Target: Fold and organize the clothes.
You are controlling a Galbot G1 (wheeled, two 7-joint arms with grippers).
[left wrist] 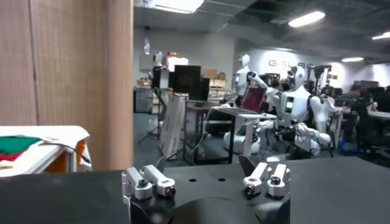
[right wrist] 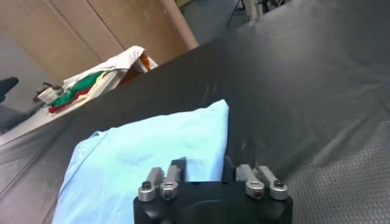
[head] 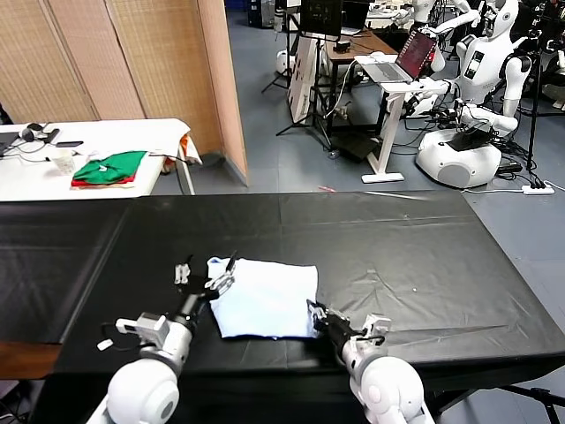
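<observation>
Nearest the body: right gripper [head: 316, 314] at the near right corner of the pale blue T-shirt [head: 265, 298], fingers still partly open, closing on the cloth edge there. Left gripper [head: 205, 274] well above the table, pointing forward, fingers spread wide, nothing between them, tips well clear of the cloth.

Shirt folded into a rough rectangle, flat on the black table cover [head: 397, 247], near the front edge and slightly left of centre. Long axis roughly left to right across the body, so from the right gripper the cloth runs away leftward and forward. Right arm judged the better placed, already on its corner; left arm held well above the table and not yet gripping. Likely next a fold or drag led by the right corner.

Surface: dark, faintly textured, creased in wide panels.

Farther off: white side table [head: 106, 132] with green and red folded garments [head: 110, 168], wooden screen panels [head: 132, 53], desks, a laptop [head: 415, 55], white humanoid robots [head: 481, 79].
</observation>
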